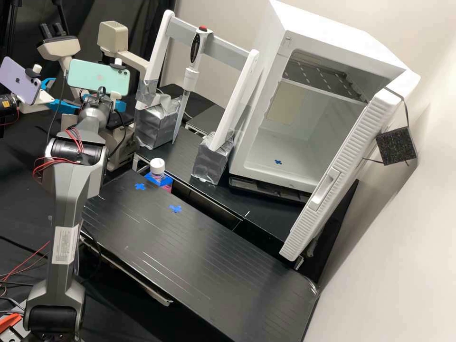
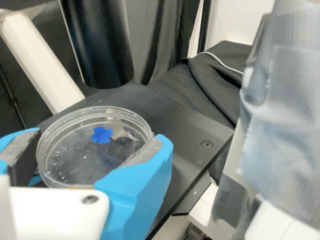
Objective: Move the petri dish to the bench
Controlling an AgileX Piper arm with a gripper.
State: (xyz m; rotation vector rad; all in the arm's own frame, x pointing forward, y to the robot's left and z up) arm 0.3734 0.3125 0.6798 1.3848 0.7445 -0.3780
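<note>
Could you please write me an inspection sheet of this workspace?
Surface: black bench, with two blue tape crosses on it.
Job's things: clear dish at a dark platform, not on the bench.
Clutter: white-capped bottle at the bench's far edge; pipette upright on a white stand.
Hand: the hand is at the dish; whether it grips firmly, I cannot tell.
Cables: red wires looped loosely at the arm's joint; a white cable behind the platform.
Surroundings: white cabinet with its door open; black tube hanging near the dish.
</note>
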